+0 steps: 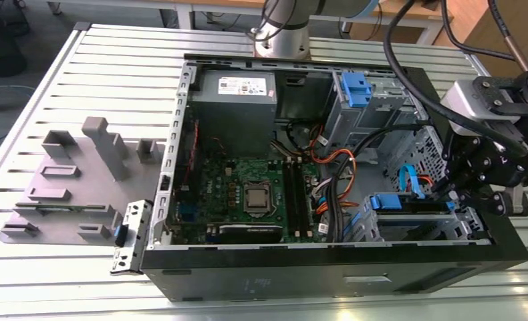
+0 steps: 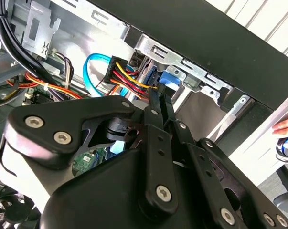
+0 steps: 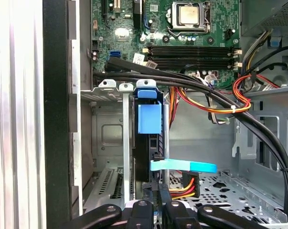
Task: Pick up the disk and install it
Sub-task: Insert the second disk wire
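Exterior view: open computer case (image 1: 246, 281) lies on a slatted metal table (image 1: 112, 73). The claw (image 1: 464, 194) hangs inside the case at the drive cage end, on the exterior view's right. Directly beneath and beside the claw sits the disk (image 1: 407, 207), seated edge-up in the cage, blue carrier bracket showing.

First wrist view: the disk (image 3: 149, 143) stands straight ahead of the claw (image 3: 155, 202), slotted between the cage's metal rails, blue bracket tab at its far end. The claw's fingers (image 3: 159, 191) are drawn close together at the disk's near edge; whether they actually pinch it, cannot tell. A light blue data cable (image 3: 184, 166) crosses just beyond the fingertips, with red, yellow and black power wires (image 3: 184, 186) beside them. Green motherboard (image 3: 182, 33) lies farther ahead.

Second wrist view: fingers (image 2: 155, 114) narrow toward the blue bracket (image 2: 165, 81) and a wire bundle (image 2: 127, 76).
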`<move>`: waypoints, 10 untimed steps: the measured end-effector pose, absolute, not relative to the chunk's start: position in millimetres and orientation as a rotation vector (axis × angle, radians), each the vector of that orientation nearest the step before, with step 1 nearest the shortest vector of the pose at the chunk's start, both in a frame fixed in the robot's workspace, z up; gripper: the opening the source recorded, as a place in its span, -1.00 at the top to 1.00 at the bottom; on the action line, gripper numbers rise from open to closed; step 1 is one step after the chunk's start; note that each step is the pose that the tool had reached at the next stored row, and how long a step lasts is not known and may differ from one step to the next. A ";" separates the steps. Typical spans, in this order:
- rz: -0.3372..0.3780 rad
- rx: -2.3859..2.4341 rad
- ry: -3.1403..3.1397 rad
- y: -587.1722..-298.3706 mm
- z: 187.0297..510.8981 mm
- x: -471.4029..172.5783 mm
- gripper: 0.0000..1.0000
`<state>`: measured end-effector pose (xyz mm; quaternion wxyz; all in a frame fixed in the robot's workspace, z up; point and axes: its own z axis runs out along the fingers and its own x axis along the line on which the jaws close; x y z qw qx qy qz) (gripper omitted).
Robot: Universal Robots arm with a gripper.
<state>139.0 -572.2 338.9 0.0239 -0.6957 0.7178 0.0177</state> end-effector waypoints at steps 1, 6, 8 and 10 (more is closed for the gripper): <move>0.055 -2.153 2.221 -572.2 338.9 139.0 0.66; 0.055 -2.153 2.221 -572.3 338.6 139.0 0.64; 0.055 -2.153 2.221 -572.3 338.7 139.0 0.64; 0.053 -2.154 2.222 -572.3 337.4 139.0 0.51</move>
